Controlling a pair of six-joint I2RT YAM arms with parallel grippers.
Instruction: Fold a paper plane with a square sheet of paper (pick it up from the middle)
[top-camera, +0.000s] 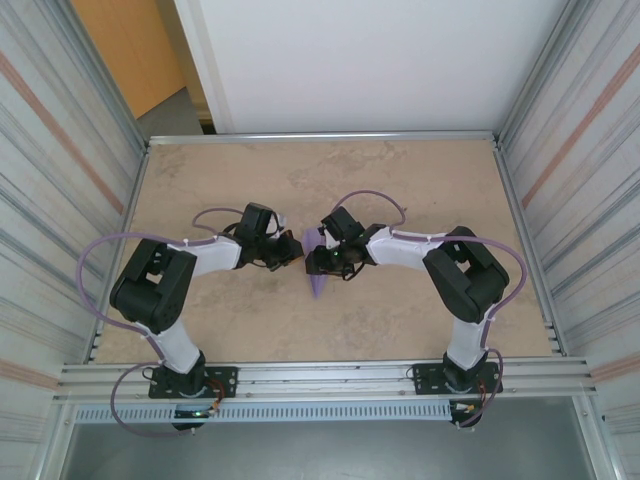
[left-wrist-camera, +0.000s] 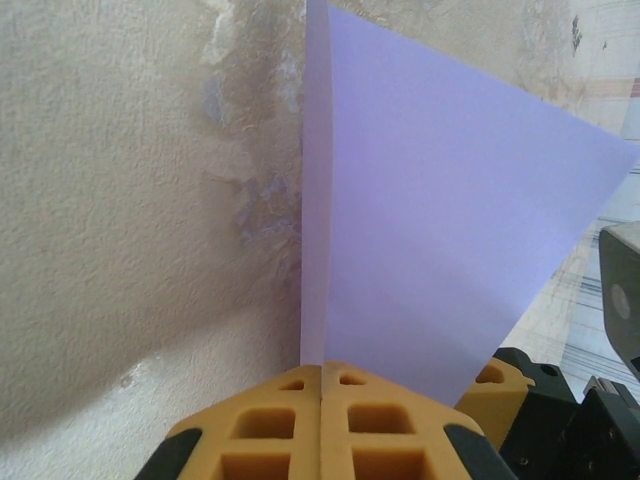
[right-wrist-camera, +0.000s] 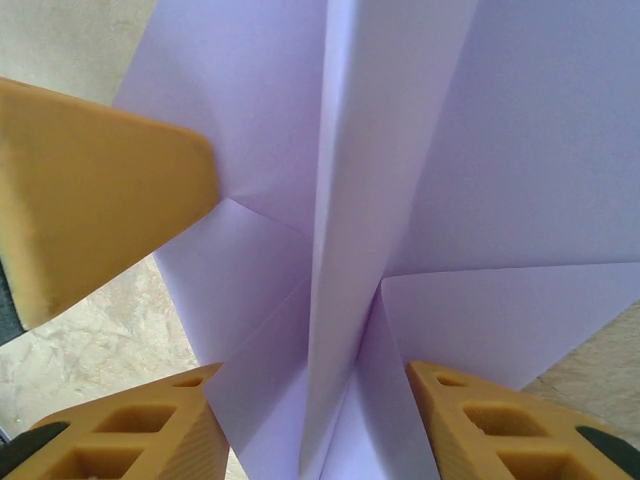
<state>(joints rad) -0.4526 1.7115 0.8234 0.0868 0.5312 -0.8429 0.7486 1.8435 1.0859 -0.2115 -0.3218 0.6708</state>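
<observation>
The left gripper (left-wrist-camera: 320, 372) is pinching the plane (left-wrist-camera: 450, 230) by its fold, jaws fully closed. The right gripper (right-wrist-camera: 315, 372) is standing partly open, the ridge passing loose between its jaws. Folding is looking done; the right gripper still has to pinch the ridge.

No legible text, label, brand or number; paper plane (right-wrist-camera: 350, 200) unmarked.

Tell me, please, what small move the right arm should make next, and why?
Probably close the right gripper on the paper plane's ridge: its jaws stand apart astride the folded paper, gripping nothing, while the left gripper is shut on the plane and holds it.
</observation>
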